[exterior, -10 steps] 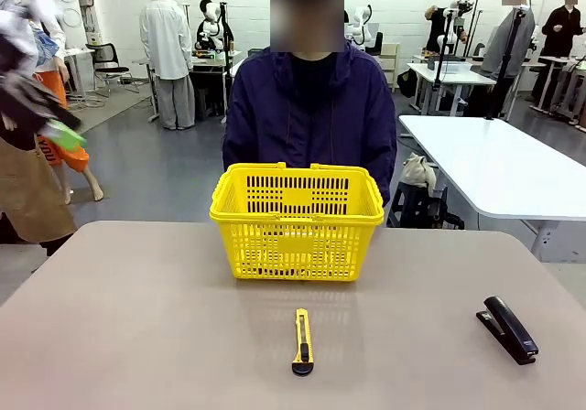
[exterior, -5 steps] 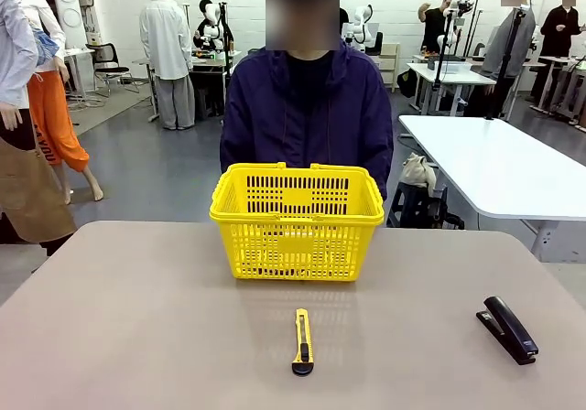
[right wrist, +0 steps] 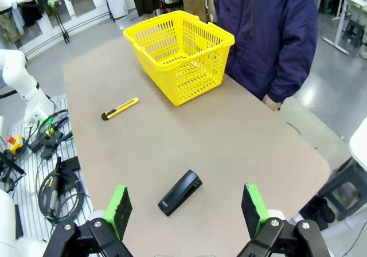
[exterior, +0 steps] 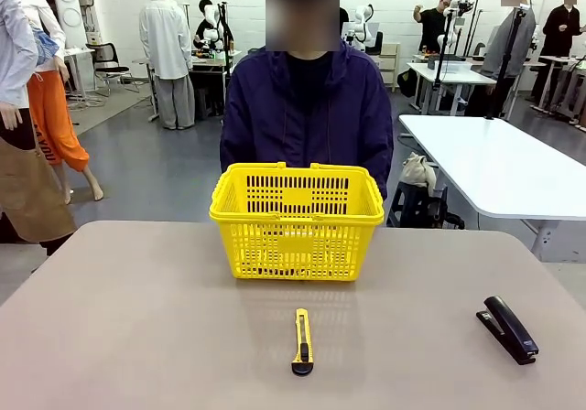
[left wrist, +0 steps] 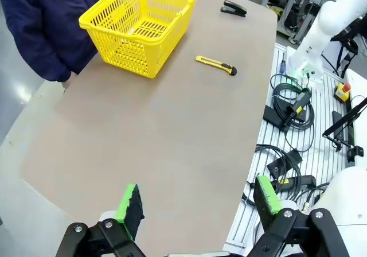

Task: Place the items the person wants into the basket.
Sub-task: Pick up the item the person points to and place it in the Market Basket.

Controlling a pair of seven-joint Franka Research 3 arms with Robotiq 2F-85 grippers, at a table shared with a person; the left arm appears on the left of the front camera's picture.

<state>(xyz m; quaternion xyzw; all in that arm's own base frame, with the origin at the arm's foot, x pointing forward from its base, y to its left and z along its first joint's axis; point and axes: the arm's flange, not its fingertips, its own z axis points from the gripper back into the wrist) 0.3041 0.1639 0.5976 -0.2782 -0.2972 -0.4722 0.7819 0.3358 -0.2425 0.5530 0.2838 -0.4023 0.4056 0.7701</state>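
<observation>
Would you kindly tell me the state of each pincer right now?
Left pincer: open, holding nothing.
Right pincer: open, holding nothing.

Front faces person; wrists overlook shared basket [exterior: 297, 222].

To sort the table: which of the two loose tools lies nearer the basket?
The utility knife, in front of the basket; the stapler sits far right.

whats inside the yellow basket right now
Through the grid sides of the basket no items show inside. From the wrist views the visible part of its floor looks bare; the near walls hide the rest.
</observation>
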